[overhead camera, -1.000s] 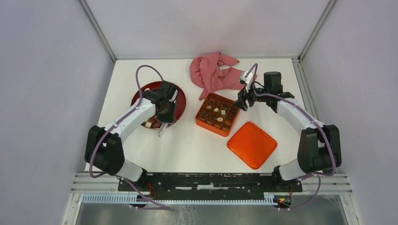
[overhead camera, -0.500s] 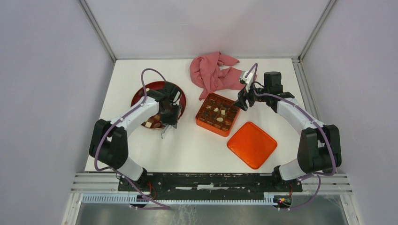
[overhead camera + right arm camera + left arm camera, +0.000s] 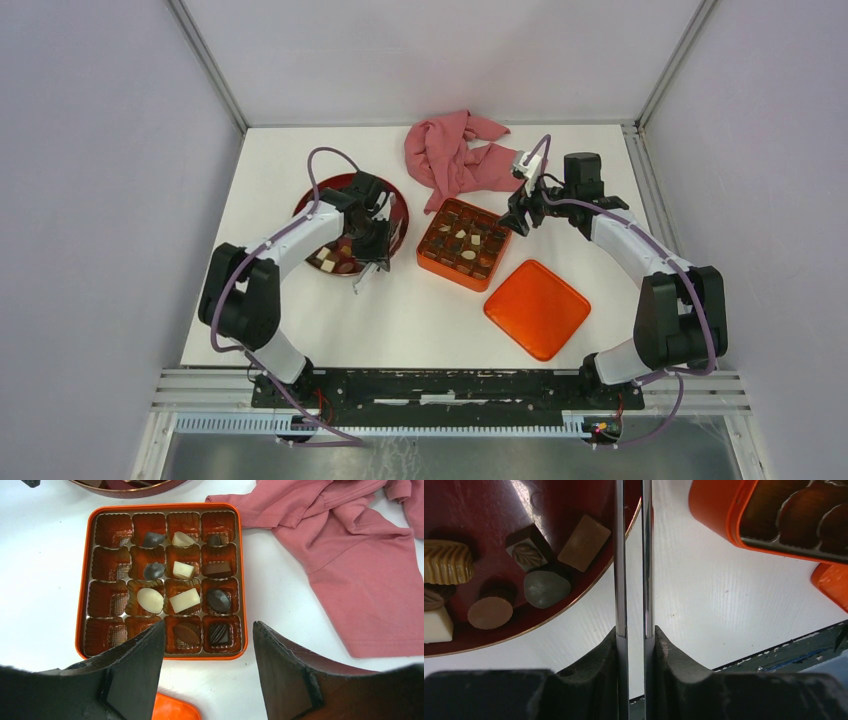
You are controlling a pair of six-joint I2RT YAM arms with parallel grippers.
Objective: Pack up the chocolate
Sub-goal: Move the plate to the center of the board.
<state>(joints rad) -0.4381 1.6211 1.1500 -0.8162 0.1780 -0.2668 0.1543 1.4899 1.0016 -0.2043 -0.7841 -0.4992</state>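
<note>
On the white table (image 3: 420, 330) an orange tin (image 3: 448, 276) sits near the middle, its orange lid (image 3: 537, 308) lying apart on the near right and a crumpled pink cloth (image 3: 450, 155) behind it. Just left of the tin, with a strip of bare table between them, is a round dark-red plate (image 3: 484, 505). The chocolate (image 3: 540, 587) is split between the two: several pieces lie loose on the plate, among them a grey-green lump, a tan disc, a tan slab, a ridged caramel-coloured one and a white block. Others sit singly in the tin's gridded cups, with cream and dark pieces filling most of the three right-hand columns in the right wrist view, while the left-hand column looks empty. The left gripper (image 3: 636, 640) is pressed in on a pair of metal tweezers (image 3: 619, 555), whose two thin blades run close together across the plate's rim. Their tips pass out of the wrist view, so whether they pinch a piece I cannot tell. The right gripper (image 3: 208, 627) hangs by the right edge of the tin with its fingers (image 3: 135, 665) spread wide and nothing between them, one finger covering part of a corner cup.
</note>
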